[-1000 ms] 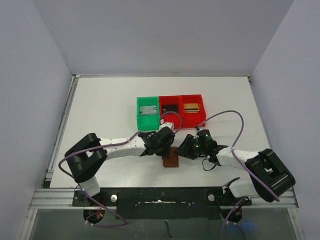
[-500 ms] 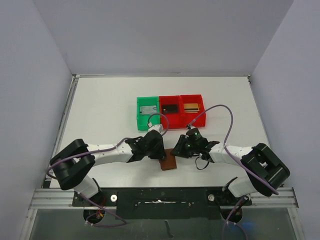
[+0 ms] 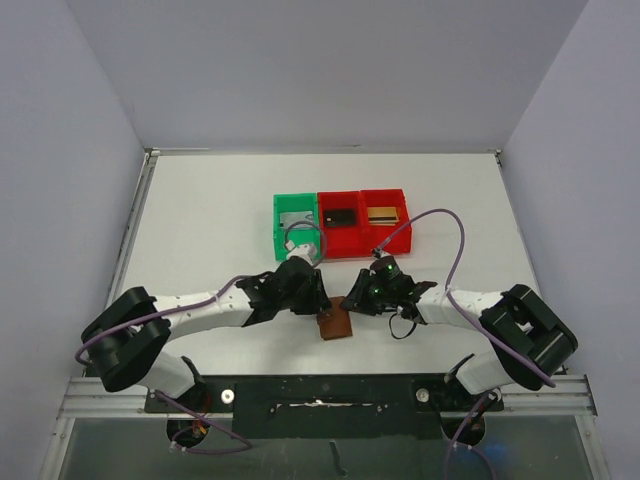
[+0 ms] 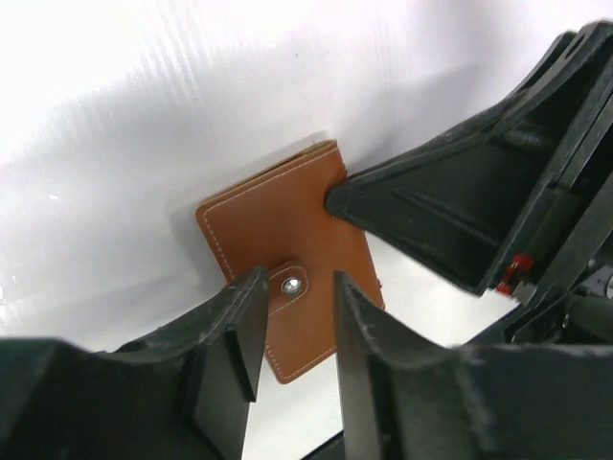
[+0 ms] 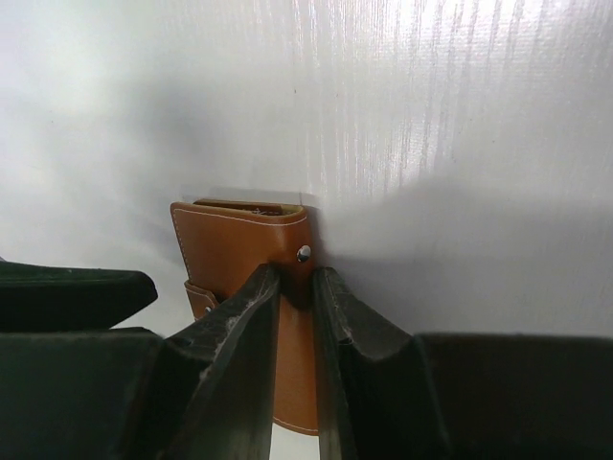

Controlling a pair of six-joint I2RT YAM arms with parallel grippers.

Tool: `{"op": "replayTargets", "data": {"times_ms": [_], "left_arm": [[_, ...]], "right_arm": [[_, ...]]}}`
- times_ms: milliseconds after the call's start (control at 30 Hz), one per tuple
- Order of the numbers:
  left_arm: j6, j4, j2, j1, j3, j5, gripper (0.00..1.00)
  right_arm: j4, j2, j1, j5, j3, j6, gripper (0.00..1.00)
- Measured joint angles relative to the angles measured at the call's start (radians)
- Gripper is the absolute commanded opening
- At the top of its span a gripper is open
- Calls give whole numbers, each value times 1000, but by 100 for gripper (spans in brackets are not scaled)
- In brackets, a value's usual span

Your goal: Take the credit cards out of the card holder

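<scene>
Left gripper (image 4: pixel 295 326): jaws a narrow gap apart either side of the snap tab (image 4: pixel 289 285) on the closed brown leather card holder (image 4: pixel 278 225), can't tell if they're actually biting it. Right gripper (image 5: pixel 297 297): jaws nearly together at the holder's edge, same doubt. I'd pin with the right and peel the tab slowly. No credit cards showing. White table (image 3: pixel 200 220) underneath, green plastic bin (image 3: pixel 296 225) and red plastic bins (image 3: pixel 362 225) beyond, pale walls (image 3: pixel 300 70) around.

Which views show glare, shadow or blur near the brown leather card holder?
Left wrist view: glare washes out the white table at upper left; the fingers of the left gripper are soft, the brown leather card holder sharp. Right wrist view: a soft grey shadow lies right of the holder. Top external view: even light.
</scene>
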Motion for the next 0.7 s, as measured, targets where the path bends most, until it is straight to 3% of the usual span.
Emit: {"op": "replayTargets", "data": {"times_ms": [300, 467, 700], "left_arm": [[72, -276, 170, -97, 283, -102, 43], [86, -392, 270, -137, 368, -161, 43], [85, -464, 292, -145, 404, -217, 46]], "right_arm": [[10, 0, 0, -4, -5, 9, 18], [39, 6, 0, -14, -15, 24, 18], [63, 7, -1, -18, -25, 28, 18]]}}
